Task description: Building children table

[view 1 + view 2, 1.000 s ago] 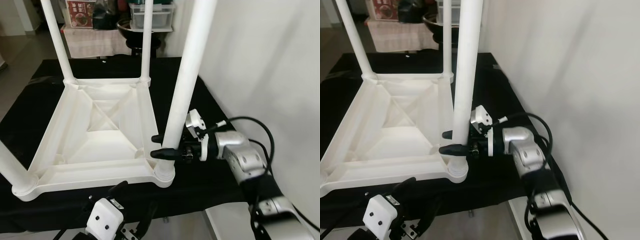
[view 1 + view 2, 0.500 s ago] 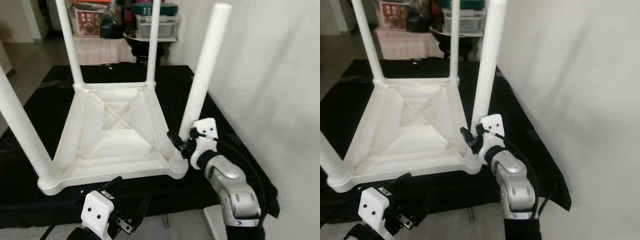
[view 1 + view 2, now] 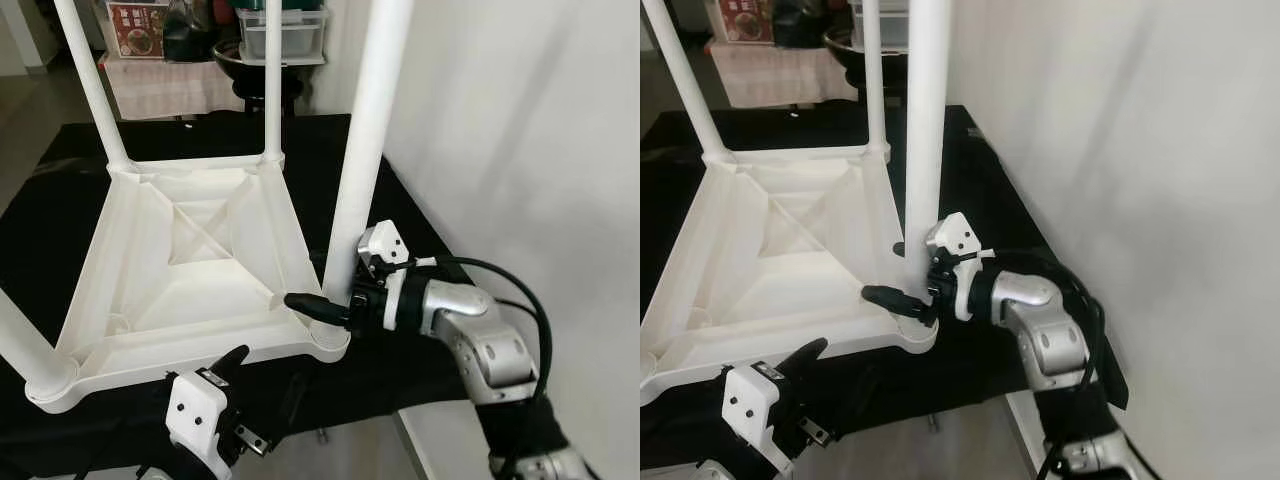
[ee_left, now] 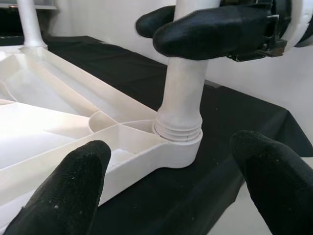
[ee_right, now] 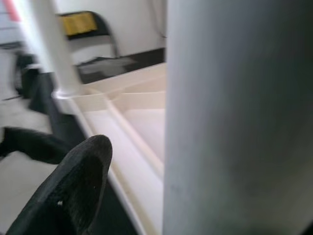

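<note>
Fingers (image 3: pixel 305 302) of my right gripper (image 3: pixel 902 272) are open around the near-right leg (image 3: pixel 362 150) just above its socket, while the left gripper (image 4: pixel 171 188) hangs low in front of the counter (image 3: pixel 60 170) with its fingers spread wide, holding nothing. The upturned white table (image 3: pixel 190 270) lies top-down on the black-draped counter with its legs pointing up. I judge it light, stiff moulded plastic, smooth enough to slip in a twist, so a low grip near the threaded collar (image 4: pixel 179 132) looks right for turning without levering the joint. Compared with half a second ago, the right wrist has turned slightly, and the fingers reach across the leg sideways, and the leg looks straighter.
</note>
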`<state>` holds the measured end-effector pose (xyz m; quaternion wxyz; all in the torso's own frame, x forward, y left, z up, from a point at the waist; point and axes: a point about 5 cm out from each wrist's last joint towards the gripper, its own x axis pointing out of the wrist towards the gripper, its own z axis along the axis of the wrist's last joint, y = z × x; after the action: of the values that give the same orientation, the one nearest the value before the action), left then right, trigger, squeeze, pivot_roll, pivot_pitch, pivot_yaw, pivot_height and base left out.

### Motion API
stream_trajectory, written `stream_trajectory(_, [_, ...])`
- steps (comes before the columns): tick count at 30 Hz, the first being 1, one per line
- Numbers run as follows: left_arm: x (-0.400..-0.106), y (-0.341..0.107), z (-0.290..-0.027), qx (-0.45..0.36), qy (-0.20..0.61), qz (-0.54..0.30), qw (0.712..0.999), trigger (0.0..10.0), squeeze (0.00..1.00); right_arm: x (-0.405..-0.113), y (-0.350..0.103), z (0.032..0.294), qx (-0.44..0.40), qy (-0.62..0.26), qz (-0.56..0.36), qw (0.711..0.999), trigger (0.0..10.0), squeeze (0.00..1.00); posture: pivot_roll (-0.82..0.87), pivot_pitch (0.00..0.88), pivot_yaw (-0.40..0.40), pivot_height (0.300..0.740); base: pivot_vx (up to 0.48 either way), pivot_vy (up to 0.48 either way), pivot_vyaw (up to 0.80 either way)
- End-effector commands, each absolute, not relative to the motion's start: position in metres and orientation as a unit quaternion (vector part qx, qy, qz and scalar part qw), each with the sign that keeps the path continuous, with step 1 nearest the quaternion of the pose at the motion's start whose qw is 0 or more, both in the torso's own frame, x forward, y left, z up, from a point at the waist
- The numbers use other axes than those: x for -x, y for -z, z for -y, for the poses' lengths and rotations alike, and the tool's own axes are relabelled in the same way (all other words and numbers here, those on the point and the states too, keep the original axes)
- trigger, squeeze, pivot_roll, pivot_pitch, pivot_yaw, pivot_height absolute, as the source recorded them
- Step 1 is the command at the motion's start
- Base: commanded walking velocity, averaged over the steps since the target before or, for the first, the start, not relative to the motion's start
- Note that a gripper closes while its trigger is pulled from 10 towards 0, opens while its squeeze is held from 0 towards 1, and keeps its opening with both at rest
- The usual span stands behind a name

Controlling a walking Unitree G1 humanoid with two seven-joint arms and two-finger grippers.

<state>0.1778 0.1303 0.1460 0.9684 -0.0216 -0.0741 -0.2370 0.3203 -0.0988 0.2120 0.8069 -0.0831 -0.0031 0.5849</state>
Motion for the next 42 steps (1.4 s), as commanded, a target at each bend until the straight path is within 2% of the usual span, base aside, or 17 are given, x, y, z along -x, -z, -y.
stream_trajectory(1, [-0.176, -0.142, -0.129, 0.031, 0.239, 0.063, 0.968, 10.0, 0.00, -0.323, -0.213, 0.091, 0.083, -0.644, 0.001, 0.761, 10.0, 0.00, 0.04, 0.122, -0.086, 0.740, 0.000, 0.000, 0.00])
stream_trajectory(7, [-0.174, -0.142, -0.129, 0.032, 0.241, 0.060, 0.968, 10.0, 0.00, -0.328, -0.212, 0.087, 0.075, -0.672, 0.000, 0.736, 10.0, 0.00, 0.05, 0.133, -0.082, 0.740, 0.000, 0.000, 0.00])
stream_trajectory(8, [-0.174, -0.143, -0.129, 0.032, 0.241, 0.060, 0.968, 10.0, 0.00, -0.328, -0.211, 0.087, 0.073, -0.682, -0.005, 0.728, 4.8, 0.00, 0.06, 0.135, -0.083, 0.740, 0.000, 0.000, 0.00])
stream_trajectory(9, [-0.173, -0.143, -0.129, 0.032, 0.242, 0.059, 0.968, 10.0, 0.00, -0.329, -0.209, 0.087, 0.072, -0.687, -0.006, 0.723, 4.8, 0.00, 0.06, 0.136, -0.082, 0.740, 0.000, 0.000, 0.00])
stream_trajectory(10, [-0.173, -0.143, -0.129, 0.032, 0.242, 0.059, 0.968, 10.0, 0.00, -0.329, -0.209, 0.088, 0.066, -0.694, -0.008, 0.717, 0.0, 0.00, 0.06, 0.141, -0.081, 0.740, 0.000, 0.000, 0.00])
stream_trajectory(13, [-0.172, -0.143, -0.129, 0.033, 0.243, 0.058, 0.968, 10.0, 0.00, -0.330, -0.208, 0.091, 0.060, -0.701, -0.004, 0.711, 0.0, 0.00, 0.05, 0.144, -0.082, 0.740, 0.000, 0.000, 0.00])
stream_trajectory(17, [-0.172, -0.143, -0.129, 0.034, 0.245, 0.057, 0.967, 10.0, 0.00, -0.333, -0.209, 0.095, 0.065, -0.689, 0.004, 0.722, 0.0, 0.00, 0.05, 0.144, -0.082, 0.740, 0.000, 0.000, 0.00])
stream_trajectory(19, [-0.173, -0.143, -0.129, 0.035, 0.246, 0.057, 0.967, 10.0, 0.00, -0.331, -0.208, 0.103, 0.061, -0.662, 0.008, 0.747, 0.0, 0.00, 0.04, 0.141, -0.082, 0.740, 0.000, 0.000, 0.00])
stream_trajectory(22, [-0.173, -0.143, -0.129, 0.035, 0.246, 0.057, 0.967, 10.0, 0.00, -0.331, -0.208, 0.103, 0.061, -0.662, 0.008, 0.747, 0.0, 0.00, 0.04, 0.141, -0.082, 0.740, 0.000, 0.000, 0.00])
stream_trajectory(24, [-0.174, -0.143, -0.129, 0.036, 0.247, 0.058, 0.967, 10.0, 0.00, -0.324, -0.200, 0.109, 0.046, -0.567, 0.008, 0.823, 0.0, 0.00, 0.03, 0.142, -0.094, 0.740, 0.000, 0.000, 0.00])
stream_trajectory(25, [-0.175, -0.143, -0.130, 0.036, 0.246, 0.059, 0.967, 10.0, 0.00, -0.321, -0.190, 0.106, 0.032, -0.454, 0.007, 0.890, 0.0, 0.00, 0.02, 0.144, -0.094, 0.740, 0.000, 0.000, 0.00])
stream_trajectory(26, [-0.175, -0.143, -0.130, 0.036, 0.246, 0.059, 0.967, 10.0, 0.00, -0.321, -0.190, 0.106, 0.032, -0.454, 0.007, 0.890, 0.0, 0.00, 0.02, 0.144, -0.094, 0.740, 0.000, 0.000, 0.00])
stream_trajectory(28, [-0.176, -0.143, -0.131, 0.036, 0.245, 0.060, 0.967, 10.0, 0.00, -0.312, -0.172, 0.114, 0.025, -0.231, -0.023, 0.972, 0.0, 0.00, 0.01, 0.144, -0.090, 0.740, 0.000, 0.000, 0.00])
stream_trajectory(33, [-0.179, -0.142, -0.132, 0.035, 0.245, 0.060, 0.967, 10.0, 0.00, -0.282, -0.153, 0.090, 0.026, -0.198, -0.045, 0.979, 0.0, 0.00, 0.01, 0.126, -0.073, 0.740, 0.000, 0.000, 0.00])
stream_trajectory(40, [-0.182, -0.142, -0.132, 0.035, 0.244, 0.062, 0.967, 10.0, 0.00, -0.294, -0.157, 0.085, 0.032, -0.237, -0.036, 0.970, 0.0, 0.00, 0.01, 0.118, -0.085, 0.740, 0.000, 0.000, 0.00])
stream_trajectory(41, [-0.182, -0.142, -0.132, 0.036, 0.241, 0.063, 0.968, 10.0, 0.00, -0.296, -0.160, 0.081, 0.033, -0.261, -0.037, 0.964, 10.0, 0.00, 0.01, 0.117, -0.084, 0.740, 0.000, 0.000, 0.00])
stream_trajectory(42, [-0.182, -0.142, -0.132, 0.036, 0.241, 0.063, 0.968, 10.0, 0.00, -0.296, -0.160, 0.081, 0.033, -0.261, -0.037, 0.964, 10.0, 0.00, 0.01, 0.117, -0.084, 0.740, 0.000, 0.000, 0.00])
